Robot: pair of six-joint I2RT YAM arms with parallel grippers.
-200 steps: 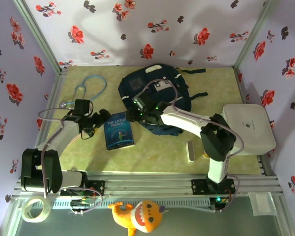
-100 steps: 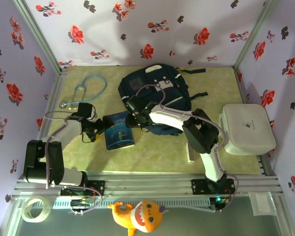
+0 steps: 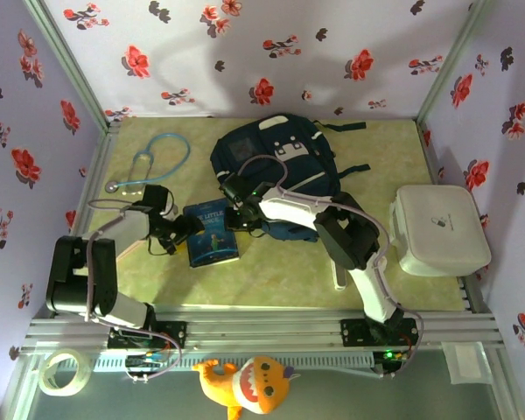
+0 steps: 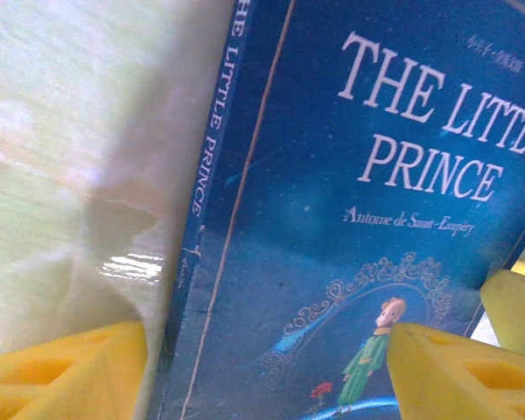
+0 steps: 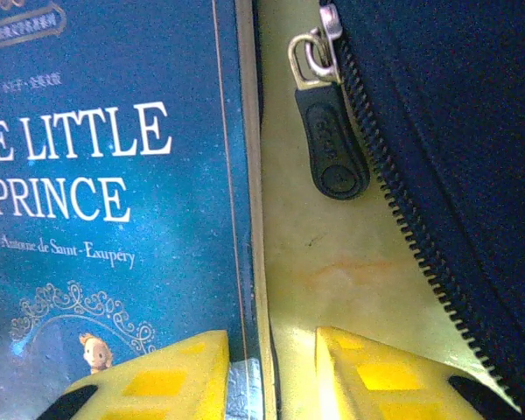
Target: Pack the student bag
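Progress: barely starting; book [image 3: 212, 233] is lying unpacked.
Student bag [image 3: 276, 166]: resting at back of tabletop [image 3: 376, 149], book just beside.
Left pincer [image 4: 262, 376]: I am holding it open astride spine.
Right pincer [image 5: 271, 367]: open, straddling page edge.

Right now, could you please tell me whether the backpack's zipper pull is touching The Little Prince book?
Apart. The right wrist view shows a strip of bare table between the zipper pull and the Little Prince book.
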